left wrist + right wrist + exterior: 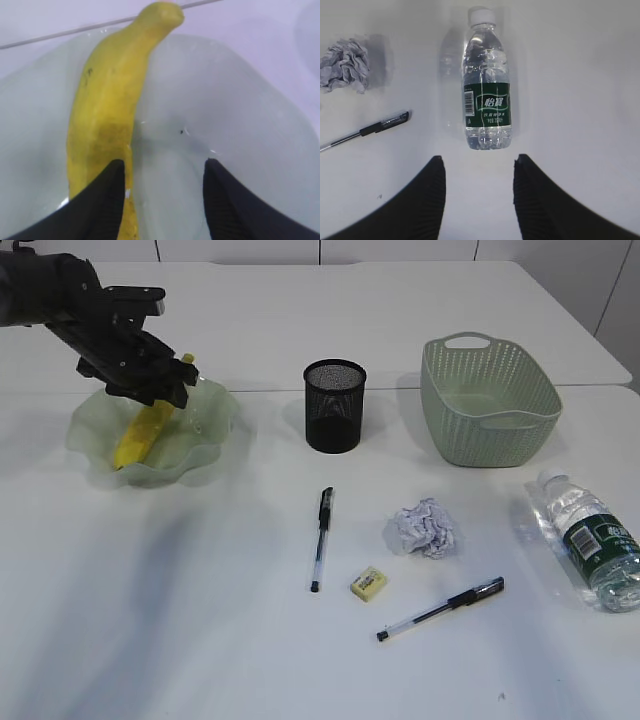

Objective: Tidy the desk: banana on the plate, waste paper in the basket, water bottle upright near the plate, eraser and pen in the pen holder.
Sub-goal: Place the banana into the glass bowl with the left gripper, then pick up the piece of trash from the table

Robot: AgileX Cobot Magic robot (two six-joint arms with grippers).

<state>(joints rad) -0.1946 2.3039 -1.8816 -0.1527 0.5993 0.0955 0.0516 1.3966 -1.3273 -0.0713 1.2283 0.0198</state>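
The yellow banana (140, 435) (105, 100) lies in the pale green wavy plate (215, 410) (240, 110) at the far left. My left gripper (152, 390) (162, 167) hangs just over the plate, open; the banana runs beside and under its left finger, and only bare plate shows between the jaws. The water bottle (590, 540) (486, 100) lies on its side at the right. My right gripper (477, 162) is open above the table just short of the bottle's base. Crumpled waste paper (425, 528) (345, 67), a yellow eraser (368, 583) and two pens (321, 537) (442, 608) lie mid-table.
A black mesh pen holder (335, 405) stands behind the pens. The green woven basket (488, 400) sits at the back right. In the right wrist view one pen (370, 130) lies left of the bottle. The right arm is outside the exterior view.
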